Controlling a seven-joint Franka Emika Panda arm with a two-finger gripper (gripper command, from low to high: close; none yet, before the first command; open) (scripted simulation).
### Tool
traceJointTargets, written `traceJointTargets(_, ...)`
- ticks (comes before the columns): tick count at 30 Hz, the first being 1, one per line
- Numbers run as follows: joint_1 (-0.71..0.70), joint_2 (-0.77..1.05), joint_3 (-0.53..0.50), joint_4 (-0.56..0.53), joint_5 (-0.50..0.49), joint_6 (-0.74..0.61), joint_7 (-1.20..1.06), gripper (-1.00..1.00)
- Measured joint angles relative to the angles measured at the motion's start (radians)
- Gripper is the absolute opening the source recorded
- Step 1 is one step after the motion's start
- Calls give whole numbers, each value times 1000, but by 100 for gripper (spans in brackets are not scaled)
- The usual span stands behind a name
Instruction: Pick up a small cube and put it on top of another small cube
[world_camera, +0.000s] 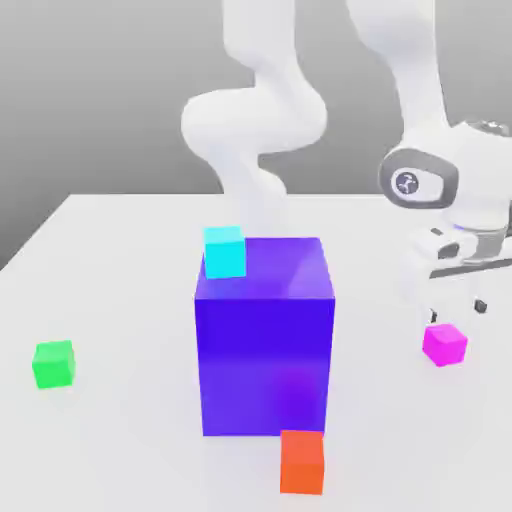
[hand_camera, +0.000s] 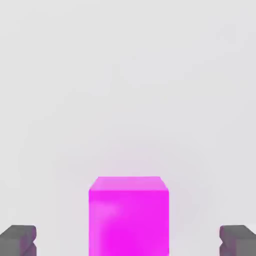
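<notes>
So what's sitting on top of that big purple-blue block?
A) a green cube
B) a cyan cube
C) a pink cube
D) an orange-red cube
B: the small cyan cube rests on a top corner of the big purple-blue block; the other small cubes lie on the table.

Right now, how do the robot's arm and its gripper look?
The arm is glossy white, made of thick rounded segments. Near the wrist sits a grey ring around a round white cap with a small dark mark. The gripper has a white body; its fingertips are dark grey and blocky. No cables are visible.
</notes>
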Motion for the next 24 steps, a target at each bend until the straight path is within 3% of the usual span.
traceJointTargets(3, 153, 105, -181, 28, -132, 79, 104, 0)
traceJointTargets(4, 184, 125, -217, 34, -153, 96, 120, -100)
traceJointTargets(11, 183, 123, -216, 33, -151, 96, 119, -100)
traceJointTargets(13, 116, 70, -134, 17, -84, 55, 66, -100)
traceJointTargets(18, 31, -102, 24, -22, 212, -64, -159, -100)
traceJointTargets(24, -108, -84, -72, 76, 197, -110, -302, -100)
